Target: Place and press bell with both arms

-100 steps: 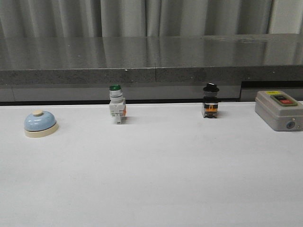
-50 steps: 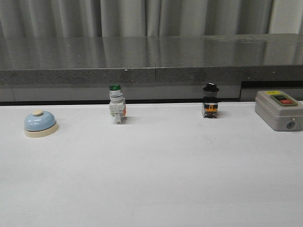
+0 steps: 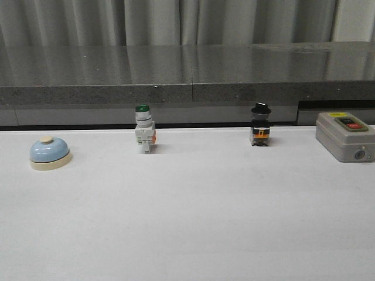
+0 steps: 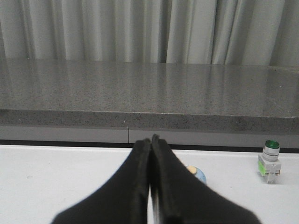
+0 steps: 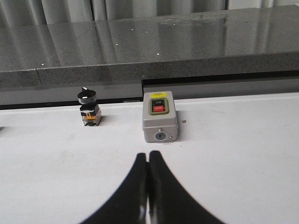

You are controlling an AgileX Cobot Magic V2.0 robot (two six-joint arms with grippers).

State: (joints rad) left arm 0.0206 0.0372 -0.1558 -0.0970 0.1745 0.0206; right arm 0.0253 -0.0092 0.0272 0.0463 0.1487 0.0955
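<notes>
White table [image 3: 193, 222]; both grippers [image 4: 151, 140] [image 5: 148, 156] closed, empty; glossy bell [image 3: 50, 153] looks slippery, so grasp its cream base

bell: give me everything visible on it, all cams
The bell is a glossy light-blue dome on a cream round base with a cream button on top. It sits upright on the white table at the far left, apart from the green-capped switch. Nothing touches it. In the left wrist view it is mostly hidden behind the left tool.
</notes>
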